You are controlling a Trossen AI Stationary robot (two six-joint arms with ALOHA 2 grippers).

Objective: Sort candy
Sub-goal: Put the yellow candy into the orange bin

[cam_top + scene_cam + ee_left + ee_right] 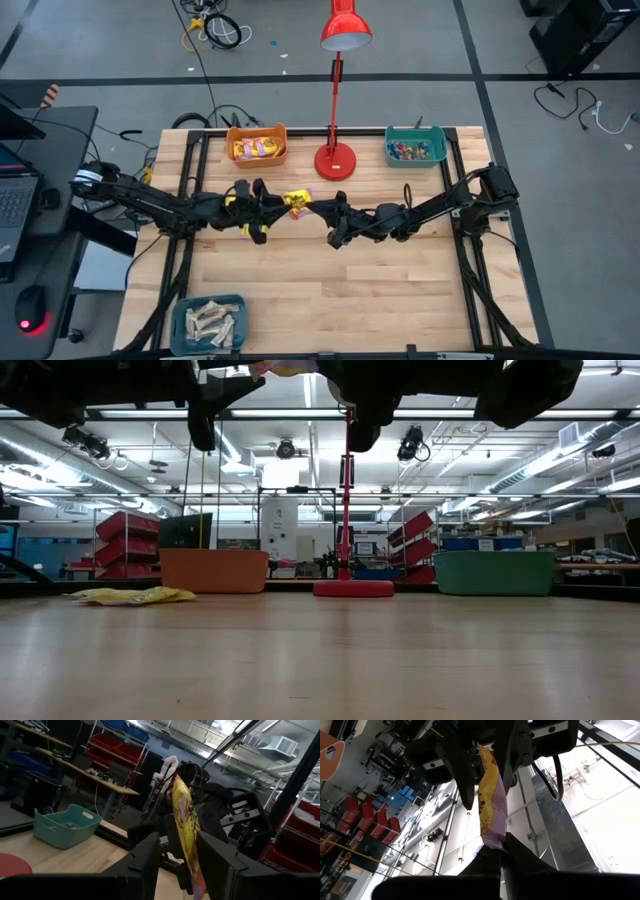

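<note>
Both arms meet above the table's middle, a yellow candy packet (pixel 298 203) stretched between them: the right gripper (pixel 502 851) has its fingers pressed together on the packet's pale lower end, while the left gripper (pixel 177 855) has fingers set apart, flanking the packet's other end. A second yellow wrapper (pixel 130 596) lies flat on the wood, left side. More candy sits in the orange bin (pixel 257 146) far left, the teal bin (pixel 415 149) far right, and beige bars in the near-left tray (pixel 210 323); red lamp (pixel 337 158) stands between the far bins.
</note>
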